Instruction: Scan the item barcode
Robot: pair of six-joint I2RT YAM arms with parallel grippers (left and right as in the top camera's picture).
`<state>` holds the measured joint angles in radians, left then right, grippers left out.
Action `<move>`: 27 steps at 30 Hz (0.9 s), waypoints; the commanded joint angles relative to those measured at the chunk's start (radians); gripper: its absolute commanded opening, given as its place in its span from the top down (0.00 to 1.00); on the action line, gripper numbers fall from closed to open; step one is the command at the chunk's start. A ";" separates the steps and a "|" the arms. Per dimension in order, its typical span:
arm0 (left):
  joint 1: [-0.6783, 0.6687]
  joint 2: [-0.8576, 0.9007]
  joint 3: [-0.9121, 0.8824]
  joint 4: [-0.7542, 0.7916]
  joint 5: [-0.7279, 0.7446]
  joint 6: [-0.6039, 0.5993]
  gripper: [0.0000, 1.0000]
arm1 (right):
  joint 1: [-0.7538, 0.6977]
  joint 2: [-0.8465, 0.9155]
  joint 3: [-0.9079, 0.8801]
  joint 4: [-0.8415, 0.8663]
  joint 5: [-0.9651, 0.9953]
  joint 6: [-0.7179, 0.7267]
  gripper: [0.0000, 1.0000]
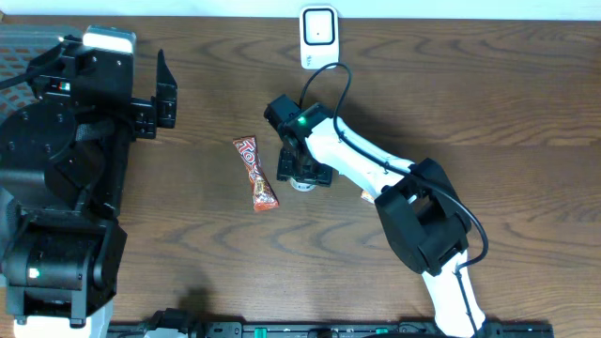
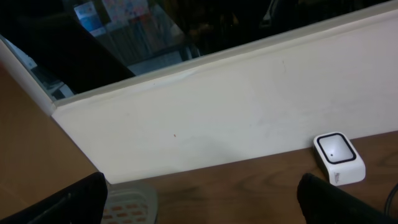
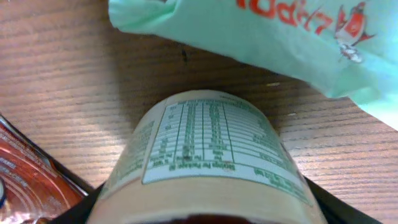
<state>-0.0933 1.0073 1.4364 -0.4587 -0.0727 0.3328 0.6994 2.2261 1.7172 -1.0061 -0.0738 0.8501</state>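
**A:** Presently: right end effector [image 1: 300, 175] down low at mid-worktop. Where is the item?

**B:** A pale cylindrical container with a white nutrition-facts label [image 3: 208, 149] sits between the two dark fingers [image 3: 78, 208], label side towards the wrist camera. One finger shows at each lower corner of that view. I cannot tell whether they press on the container or only flank it, so the grip is unconfirmed.

**A:** Neighbours?

**B:** A mint-green plastic bag with red lettering [image 3: 261, 31] lies just beyond the container. A red foil-wrapped candy bar [image 1: 255, 174] lies on the brown wood-grain worktop [image 1: 488, 103] just beside the end effector, on the side towards the left arm. It is apart from the container.

**A:** Scanner?

**B:** A small white rectangular barcode scanner with a dark window [image 1: 319, 38] stands at the far edge of the worktop, against the white wall board. It is well apart from the container, and the right arm's black cable loops between the two.

**A:** Left side?

**B:** The left end effector [image 2: 202, 194] has its fingers spread wide with nothing between them. It sits off at the left of the worktop and faces the wall board, with the scanner at the right of its view.
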 commanded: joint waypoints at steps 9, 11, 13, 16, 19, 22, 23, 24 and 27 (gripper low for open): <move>0.005 -0.003 -0.009 0.007 0.013 -0.016 0.02 | -0.070 -0.014 -0.014 -0.006 -0.341 -0.077 0.53; 0.005 -0.003 -0.009 0.007 0.013 -0.016 0.02 | -0.094 -0.014 -0.014 -0.013 -0.437 -0.124 0.55; 0.005 -0.003 -0.009 0.006 0.013 -0.016 0.02 | -0.124 -0.014 -0.014 -0.028 -0.537 -0.172 0.57; 0.005 -0.003 -0.009 0.006 0.013 -0.016 0.02 | -0.167 -0.014 -0.014 -0.046 -0.660 -0.248 0.60; 0.005 -0.003 -0.009 0.006 0.013 -0.016 0.02 | -0.209 -0.014 -0.014 -0.057 -0.737 -0.301 0.60; 0.005 -0.003 -0.009 0.006 0.013 -0.016 0.02 | -0.252 -0.014 -0.014 -0.064 -0.798 -0.336 0.59; 0.005 -0.003 -0.009 0.006 0.013 -0.016 0.02 | -0.266 -0.016 -0.014 -0.069 -0.825 -0.352 0.59; 0.005 -0.003 -0.009 0.006 0.013 -0.016 0.02 | -0.282 -0.018 -0.014 -0.075 -0.863 -0.374 0.58; 0.005 -0.003 -0.009 0.003 0.013 -0.016 0.02 | -0.316 -0.033 -0.014 -0.100 -0.940 -0.428 0.58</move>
<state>-0.0933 1.0073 1.4364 -0.4591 -0.0727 0.3328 0.4175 2.2242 1.7058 -1.0912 -0.8360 0.5220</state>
